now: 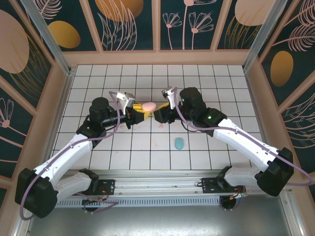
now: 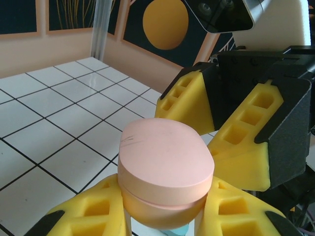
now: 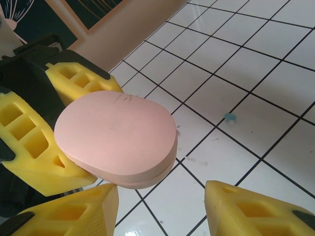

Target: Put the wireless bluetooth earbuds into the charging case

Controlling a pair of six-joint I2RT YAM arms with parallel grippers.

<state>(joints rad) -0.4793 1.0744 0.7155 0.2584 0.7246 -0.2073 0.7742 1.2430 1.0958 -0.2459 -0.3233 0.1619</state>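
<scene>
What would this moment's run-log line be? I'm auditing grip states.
left gripper: shut on pink case, lifted | right gripper: open, beside pink case | teal case: on table | blue earbud: loose on table

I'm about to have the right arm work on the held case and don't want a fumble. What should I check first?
1. Left gripper grips the pink case: ok, shut on it, one finger on each side.
2. Lid open for earbuds: not ok, it sits closed on the case.
3. Right gripper free to act: ok, jaws apart, nothing between them.
4. Right fingers touching the case: cannot tell, they are close beside it.
5. Blue earbud available: ok, lying loose on the table.
</scene>
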